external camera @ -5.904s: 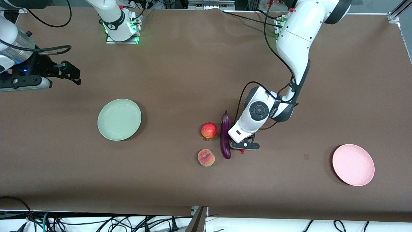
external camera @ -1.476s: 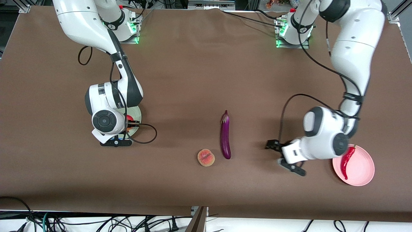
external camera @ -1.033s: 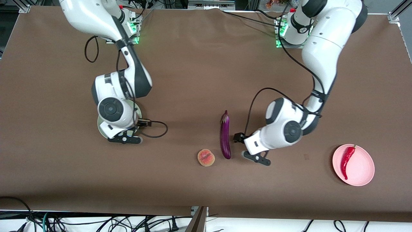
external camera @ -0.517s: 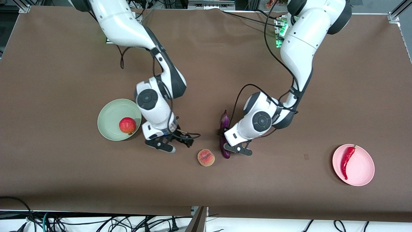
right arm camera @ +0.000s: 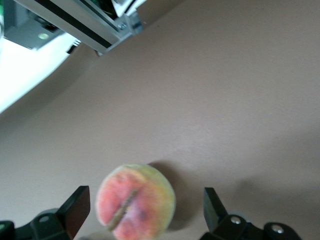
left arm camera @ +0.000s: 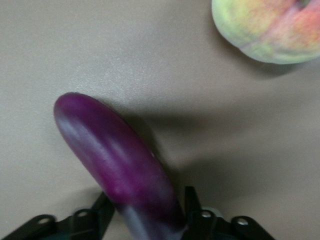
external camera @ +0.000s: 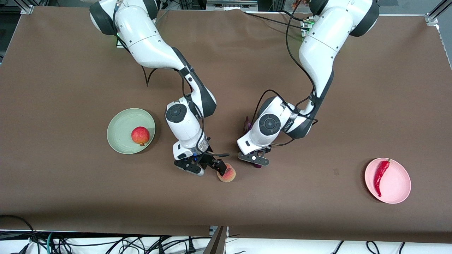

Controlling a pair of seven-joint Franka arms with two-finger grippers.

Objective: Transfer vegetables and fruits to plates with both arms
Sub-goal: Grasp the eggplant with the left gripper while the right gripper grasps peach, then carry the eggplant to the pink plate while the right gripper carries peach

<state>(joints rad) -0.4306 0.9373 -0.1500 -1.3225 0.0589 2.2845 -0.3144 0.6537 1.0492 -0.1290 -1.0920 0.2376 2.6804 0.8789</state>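
My left gripper (left arm camera: 145,220) is closing on the glossy, slippery eggplant (left arm camera: 117,165) mid-desk; my right gripper (right arm camera: 145,210), fingers apart, straddles the round peach (right arm camera: 135,202)

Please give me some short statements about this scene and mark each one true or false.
1. The round red pomegranate lies on the pale green plate. True.
2. The curved red chili pepper lies on the bare table. False: it lies on the pale pink plate.
3. The right gripper is open, fingers either side of the pinkish-orange peach. True.
4. The left gripper is over the pale pink plate. False: its fingers flank the long purple eggplant, near the peach.
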